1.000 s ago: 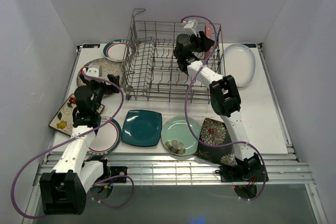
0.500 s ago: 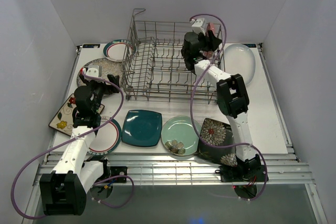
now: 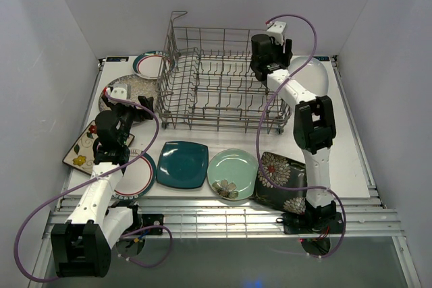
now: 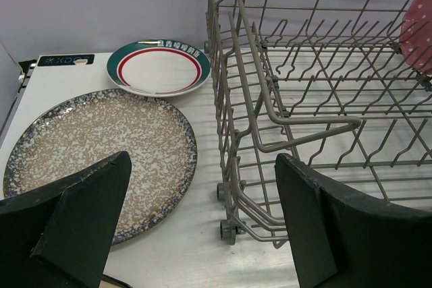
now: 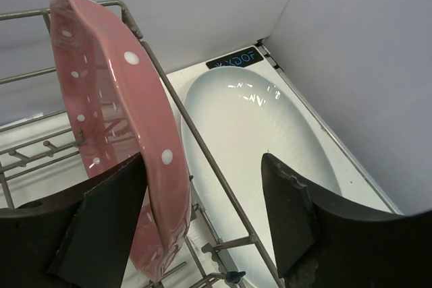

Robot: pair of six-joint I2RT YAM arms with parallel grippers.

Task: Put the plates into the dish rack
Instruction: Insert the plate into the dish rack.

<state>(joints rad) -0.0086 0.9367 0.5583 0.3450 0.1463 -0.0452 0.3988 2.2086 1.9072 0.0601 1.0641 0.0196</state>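
Though pink plate (image 5: 121,99) shows only partly, left gripper (image 4: 202,166) and right gripper (image 5: 204,163) gape empty.

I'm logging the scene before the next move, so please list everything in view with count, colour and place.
dish rack: one, grey wire, back centre of the table
pink plate: one, pink with white dots, on edge at the rack's right end
white oval plate: one, white, right of the rack
rimmed plates: two, white with green-and-red rims, one back left, one under the left arm
speckled plate: one, grey, left of the rack
flowered square plate: one, cream, far left
teal square plate: one, teal, front
mint round plate: one, mint, front
black floral square plate: one, black, front right
table: one, white
left gripper: black, open, empty
right gripper: black, open, beside the pink plate
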